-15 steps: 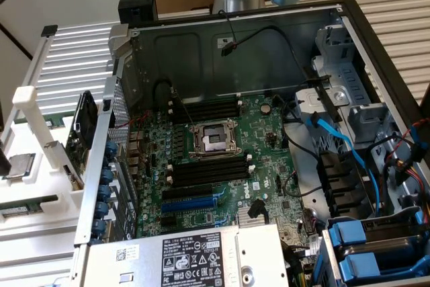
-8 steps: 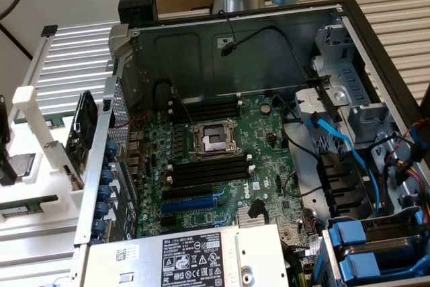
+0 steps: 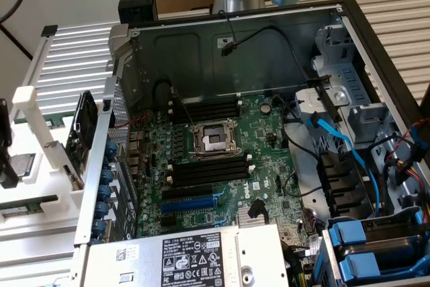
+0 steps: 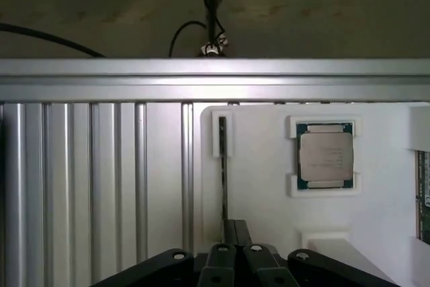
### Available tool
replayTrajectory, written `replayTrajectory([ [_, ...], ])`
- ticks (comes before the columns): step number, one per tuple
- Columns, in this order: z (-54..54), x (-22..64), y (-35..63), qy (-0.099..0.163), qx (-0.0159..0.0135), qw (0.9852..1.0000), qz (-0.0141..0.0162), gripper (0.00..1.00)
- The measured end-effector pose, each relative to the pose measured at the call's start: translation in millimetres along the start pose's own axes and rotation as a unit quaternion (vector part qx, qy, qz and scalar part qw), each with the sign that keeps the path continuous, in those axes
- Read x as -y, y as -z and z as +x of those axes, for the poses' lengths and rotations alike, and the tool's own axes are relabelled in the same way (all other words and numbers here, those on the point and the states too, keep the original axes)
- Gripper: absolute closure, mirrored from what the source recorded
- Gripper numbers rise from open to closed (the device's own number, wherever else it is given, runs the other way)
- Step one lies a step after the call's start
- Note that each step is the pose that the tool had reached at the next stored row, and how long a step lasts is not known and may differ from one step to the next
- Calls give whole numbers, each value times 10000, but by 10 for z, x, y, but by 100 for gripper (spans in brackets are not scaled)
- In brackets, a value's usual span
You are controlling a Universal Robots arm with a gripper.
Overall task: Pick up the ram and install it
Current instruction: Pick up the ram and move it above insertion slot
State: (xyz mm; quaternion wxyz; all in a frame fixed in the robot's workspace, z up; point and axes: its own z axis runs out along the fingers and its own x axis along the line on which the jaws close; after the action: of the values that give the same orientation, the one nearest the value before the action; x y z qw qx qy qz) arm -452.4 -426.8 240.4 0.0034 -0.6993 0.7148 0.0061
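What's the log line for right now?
fingers: shut, holding nothing | ram: lying in white tray, not picked | case: open, motherboard exposed

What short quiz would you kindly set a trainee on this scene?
1. True or false: the gripper is open.
2. The processor sits in: A) a white holder; B) a drawer; C) the gripper.
3. Fill in: the flat cable beside the motherboard is coloured ___.
Key: 1 false; 2 A; 3 blue.
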Motion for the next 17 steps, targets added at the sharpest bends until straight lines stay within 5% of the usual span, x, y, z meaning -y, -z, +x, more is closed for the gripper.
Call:
replayTrajectory([
  [17,4,-2,-194,0,-1,10000,-9,89],
])
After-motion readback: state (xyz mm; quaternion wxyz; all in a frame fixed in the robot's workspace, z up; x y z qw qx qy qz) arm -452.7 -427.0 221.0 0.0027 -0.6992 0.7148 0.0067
